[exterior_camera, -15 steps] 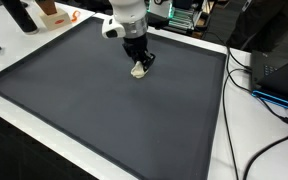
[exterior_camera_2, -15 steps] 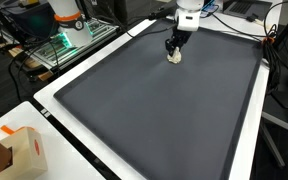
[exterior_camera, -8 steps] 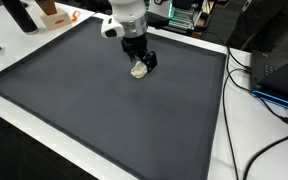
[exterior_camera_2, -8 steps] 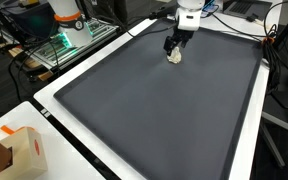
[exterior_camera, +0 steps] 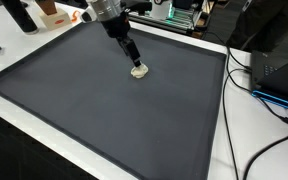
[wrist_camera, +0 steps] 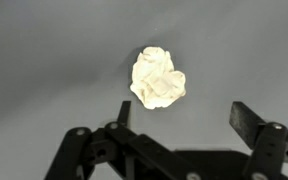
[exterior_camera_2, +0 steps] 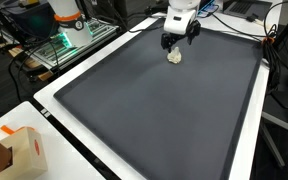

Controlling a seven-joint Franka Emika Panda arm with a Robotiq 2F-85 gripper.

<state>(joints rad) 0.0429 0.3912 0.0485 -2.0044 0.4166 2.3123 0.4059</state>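
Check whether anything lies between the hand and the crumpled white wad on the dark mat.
Nothing visible does. The open hand hangs just apart from the crumpled cream-white wad, with only the bare dark grey mat showing between them.

In both exterior views the camera sits high and well back from the mat (exterior_camera: pixel 94 120), tilted down so that nearly all 4 edges fit. An exterior view looks over a near corner toward the far edge and the green-lit rack (exterior_camera: pixel 184 14). An exterior view has that rack (exterior_camera_2: pixel 69 38) beyond the mat's left edge. The wrist view looks straight down from close up, the gripper (wrist_camera: pixel 181 112) entering from below. All 3 share the crumpled wad (wrist_camera: pixel 158 78) and the mat around it.
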